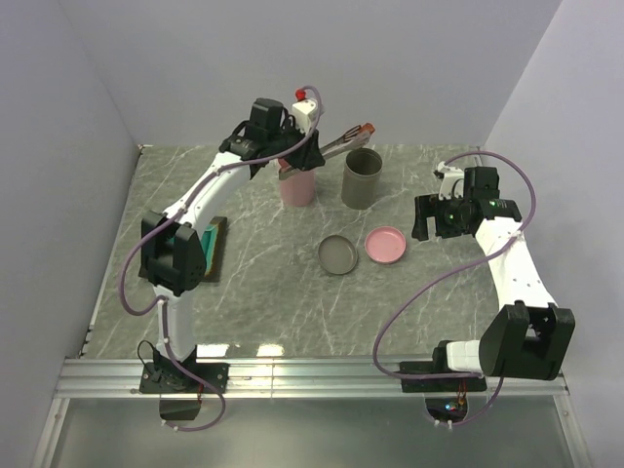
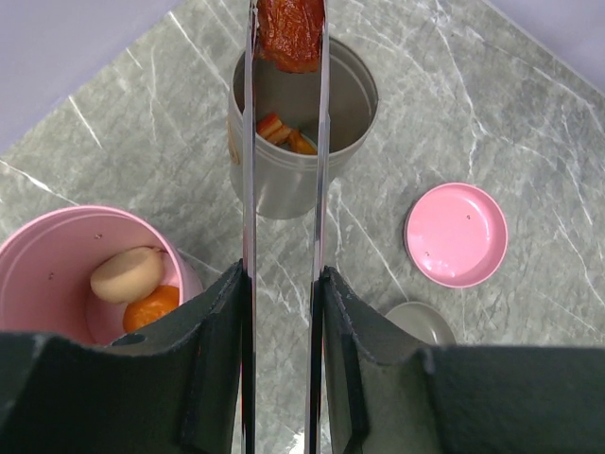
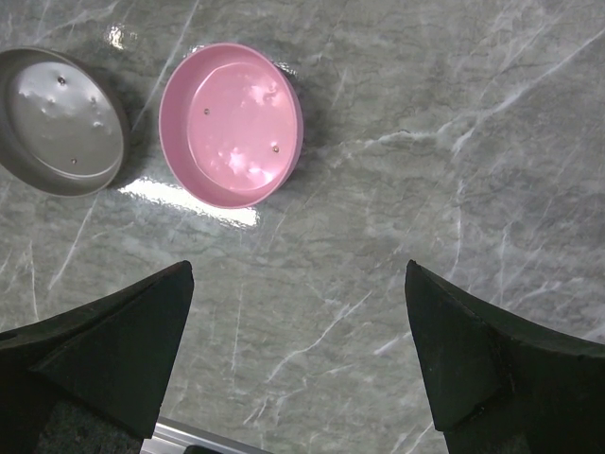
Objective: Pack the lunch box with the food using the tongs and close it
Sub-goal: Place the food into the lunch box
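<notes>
In the pink cup (image 2: pixel 57 236), at 8 o'clock of the grey can (image 2: pixel 284 194), a tan ball (image 2: pixel 126 274) and an orange piece (image 2: pixel 153 307) are seen. The tongs (image 2: pixel 250 189) are clenched by the left fingers (image 2: pixel 219 322), and a red-brown piece (image 2: pixel 289 33) is pinched above the can, where more pieces (image 2: pixel 284 132) lie. The right fingers (image 3: pixel 123 340) are spread wide over the tabletop (image 3: pixel 473 142), with the pink lid (image 3: pixel 231 123) at 11 o'clock.

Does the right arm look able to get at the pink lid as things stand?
Probably yes: the right arm's fingers stand open, holding nothing, and the pink lid lies just ahead of them, beside the grey lid, with nothing over it.
</notes>
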Robot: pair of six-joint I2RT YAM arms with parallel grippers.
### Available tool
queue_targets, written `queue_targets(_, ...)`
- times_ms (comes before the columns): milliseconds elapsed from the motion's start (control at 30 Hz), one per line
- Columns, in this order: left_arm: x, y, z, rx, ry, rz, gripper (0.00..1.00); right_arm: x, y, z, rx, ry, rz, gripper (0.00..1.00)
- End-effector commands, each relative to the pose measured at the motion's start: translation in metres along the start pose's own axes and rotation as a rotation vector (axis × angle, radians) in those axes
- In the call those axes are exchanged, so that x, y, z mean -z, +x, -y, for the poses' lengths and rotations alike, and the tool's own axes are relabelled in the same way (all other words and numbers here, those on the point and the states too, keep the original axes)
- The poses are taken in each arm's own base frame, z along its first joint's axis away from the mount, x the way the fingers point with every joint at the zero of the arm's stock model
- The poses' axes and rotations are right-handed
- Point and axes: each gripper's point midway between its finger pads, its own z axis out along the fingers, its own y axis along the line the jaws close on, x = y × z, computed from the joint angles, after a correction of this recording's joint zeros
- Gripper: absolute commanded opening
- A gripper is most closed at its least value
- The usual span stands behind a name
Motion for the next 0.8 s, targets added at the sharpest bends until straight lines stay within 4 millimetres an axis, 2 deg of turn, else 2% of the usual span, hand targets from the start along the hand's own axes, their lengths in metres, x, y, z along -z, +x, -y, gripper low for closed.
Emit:
queue_targets(0,-0.003,-0.019,0.01,-0.018,0.043,0.066,0.25,0.003,-0.014,0.005,0.012,0.016,0.042,1.0)
queue_targets(167,-0.009,0.007,0.017,0.005,0.062,0.016,0.25,0.003,-0.014,0.006,0.014,0.023,0.047,1.0)
queue_targets(400,-0.011,0.017,0.023,0.014,0.07,-0.021,0.31,0.004,-0.014,0.006,0.014,0.022,0.052,1.0)
queue_targets(567,-0.012,0.013,0.024,0.011,0.068,-0.021,0.43,0.005,-0.015,0.005,0.015,0.017,0.051,1.0)
queue_targets(767,-0.008,-0.004,0.024,0.0,0.061,-0.001,0.48,0.005,-0.015,0.005,0.015,0.016,0.052,1.0)
